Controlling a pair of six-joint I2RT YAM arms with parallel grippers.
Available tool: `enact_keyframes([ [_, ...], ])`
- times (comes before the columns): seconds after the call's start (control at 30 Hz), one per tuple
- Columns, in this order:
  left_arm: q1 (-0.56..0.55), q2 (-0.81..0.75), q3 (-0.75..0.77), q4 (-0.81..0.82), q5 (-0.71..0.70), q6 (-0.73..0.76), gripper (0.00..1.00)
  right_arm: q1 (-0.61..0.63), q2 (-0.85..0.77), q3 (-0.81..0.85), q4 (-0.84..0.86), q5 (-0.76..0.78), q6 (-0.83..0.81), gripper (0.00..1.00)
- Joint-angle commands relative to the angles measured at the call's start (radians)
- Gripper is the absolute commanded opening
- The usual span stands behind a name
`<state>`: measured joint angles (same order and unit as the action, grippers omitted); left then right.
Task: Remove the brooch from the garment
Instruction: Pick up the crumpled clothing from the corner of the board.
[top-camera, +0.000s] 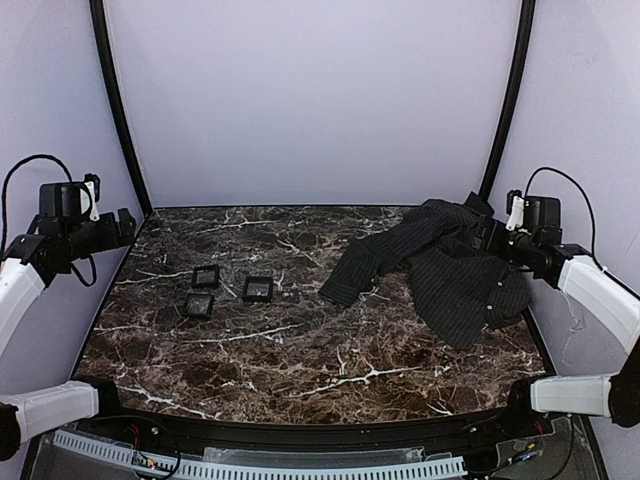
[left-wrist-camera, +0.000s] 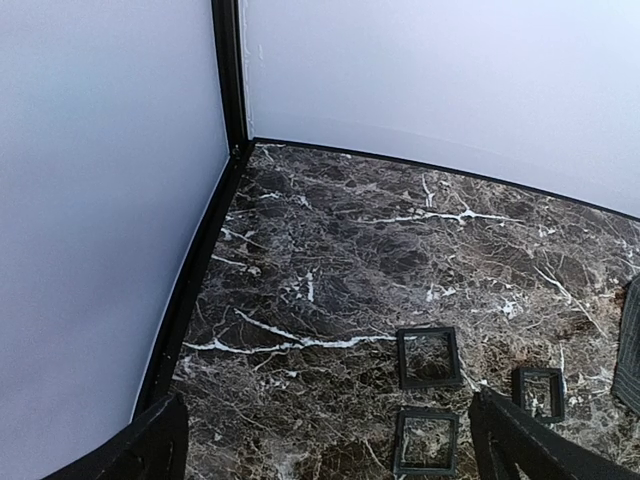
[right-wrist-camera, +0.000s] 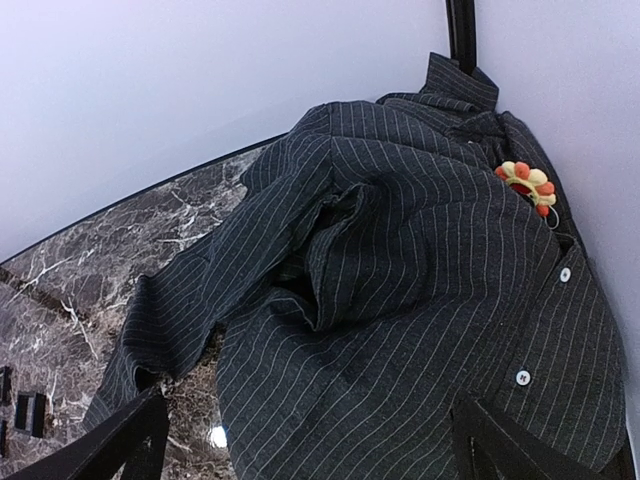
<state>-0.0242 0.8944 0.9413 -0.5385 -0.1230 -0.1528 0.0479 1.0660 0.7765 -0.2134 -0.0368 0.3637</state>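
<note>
1. Since nothing has come off the garment yet, the marble worktop (top-camera: 300, 340) shows the task at its very start. Reaching, unpinning and lifting away all look left to do.
2. A dark striped shirt (top-camera: 450, 275) lies crumpled at the far right corner of the worktop, with one sleeve trailing toward the middle.
3. The right gripper (right-wrist-camera: 312, 400) hovers over the shirt with its jaws spread wide, holding nothing and seemingly clear of the cloth. The left gripper (left-wrist-camera: 328, 400) hangs by the left edge, equally wide and empty.
4. Three small black boxes (top-camera: 258, 289) sit left of centre, well apart from the shirt.
5. The brooch (right-wrist-camera: 527, 183) is still pinned to the shirt near the collar, toward the right edge.
</note>
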Motion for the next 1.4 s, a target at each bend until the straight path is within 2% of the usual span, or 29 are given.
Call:
enact_keyframes([
  [0.0, 0.006, -0.021, -0.015, 0.021, 0.001, 0.004, 1.0, -0.001, -0.032, -0.023, 0.05, 0.033, 0.027, 0.99],
  [0.23, 0.006, -0.032, -0.02, 0.046, -0.008, -0.001, 1.0, 0.002, -0.086, -0.027, 0.068, -0.042, -0.006, 0.99],
  [0.43, -0.004, 0.051, 0.051, 0.048, 0.109, -0.006, 1.0, 0.001, -0.108, 0.037, -0.01, -0.135, -0.033, 0.99],
  [0.6, -0.152, 0.181, 0.189, 0.036, 0.087, 0.013, 1.0, 0.011, -0.015, 0.095, -0.119, -0.274, 0.003, 0.96],
  [0.63, -0.164, 0.213, 0.221, 0.042, 0.127, 0.012, 1.0, 0.021, 0.007, 0.101, -0.142, -0.276, 0.009, 0.96],
  [0.7, -0.174, 0.251, 0.248, 0.071, 0.195, 0.007, 1.0, 0.048, 0.055, 0.11, -0.192, -0.225, 0.015, 0.95],
  [0.83, -0.175, 0.292, 0.231, 0.104, 0.198, 0.032, 1.0, 0.086, 0.139, 0.103, -0.241, -0.053, 0.032, 0.95],
  [0.97, -0.175, 0.293, 0.172, 0.097, 0.142, 0.048, 1.0, 0.09, 0.233, 0.074, -0.169, -0.087, 0.046, 0.97],
  [1.17, -0.176, 0.278, 0.153, 0.109, 0.177, 0.047, 1.0, 0.09, 0.408, 0.136, -0.113, 0.132, 0.083, 0.96],
  [1.37, -0.176, 0.257, 0.137, 0.118, 0.159, 0.048, 1.0, 0.092, 0.543, 0.188, -0.063, 0.208, 0.093, 0.89],
])
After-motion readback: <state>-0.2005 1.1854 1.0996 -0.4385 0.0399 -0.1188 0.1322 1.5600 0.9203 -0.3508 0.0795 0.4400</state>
